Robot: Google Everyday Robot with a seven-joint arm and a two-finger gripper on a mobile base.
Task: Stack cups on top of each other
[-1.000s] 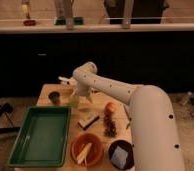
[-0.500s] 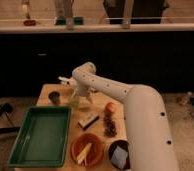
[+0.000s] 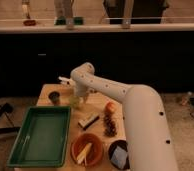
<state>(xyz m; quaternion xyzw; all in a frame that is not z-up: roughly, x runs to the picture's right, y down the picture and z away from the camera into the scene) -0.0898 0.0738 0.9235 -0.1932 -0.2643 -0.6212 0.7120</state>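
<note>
A green tray (image 3: 40, 135) lies at the left of the surface (image 3: 98, 106). Behind it stands the dark grey cup (image 3: 54, 97). Just right of that is the pale tumbler (image 3: 76, 103), with my claw (image 3: 78, 94) directly over it. I cannot tell whether the claw is open or closed.

White arm (image 3: 115, 92) reaches from lower right across the wooden bench (image 3: 97, 111) to its far left part. End effector (image 3: 76, 96) points down, right at the top of the pale yellow-green tumbler (image 3: 75, 103); can't tell if touching. Dark grey-olive cup (image 3: 54, 97) stands upright just left of the tumbler, apart from it. Green tray (image 3: 42, 135) sits front left, near both cups. Orange bowl (image 3: 97, 142) front centre with pale pieces inside; dark round bowl (image 3: 111, 147) just right of it, pale item inside. Mid-bench: two-tone block (image 3: 88, 120), reddish fruit (image 3: 110, 107), dark lumpy cluster (image 3: 109, 125).
</note>
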